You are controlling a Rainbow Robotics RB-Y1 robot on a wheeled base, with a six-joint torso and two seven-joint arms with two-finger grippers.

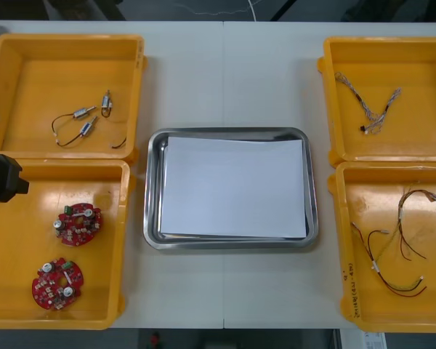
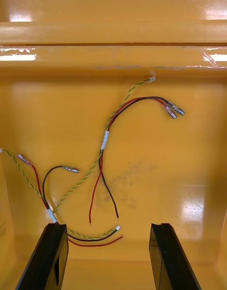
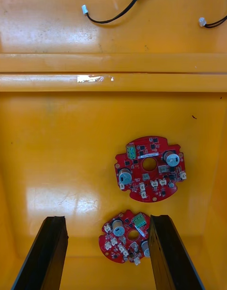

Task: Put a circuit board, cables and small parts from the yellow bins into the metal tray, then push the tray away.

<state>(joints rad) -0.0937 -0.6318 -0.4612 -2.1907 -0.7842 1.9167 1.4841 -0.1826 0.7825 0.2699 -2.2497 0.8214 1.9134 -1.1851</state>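
Black fingers of the left tool (image 3: 108, 219) stand spread, gripping nothing, above the near left yellow plastic bin (image 1: 7, 291). The nearer round red circuit board (image 3: 127, 235) sits framed between them, and the farther round red circuit board (image 3: 150, 169) lies just beyond it, not touching. The right tool (image 2: 108, 226) is also spread and empty, over the near right yellow plastic bin (image 1: 392, 309) and its loose tangle of red, black and yellow-green cables (image 2: 106, 138).

Between the bins on the light bench (image 1: 225, 65) rests the shiny metal tray (image 1: 154, 189), lined with a white sheet (image 1: 232, 185). It holds none of the task's things, so loading looks to be at its start.

For a clean pick, I would move the left tool nearer and to the right, over the board, then lower it and keep the fingers wide until they pass the board's rim. They should close on opposite bare edges, not on the raised components. The board then needs lifting above the bin wall before it moves right to the tray.
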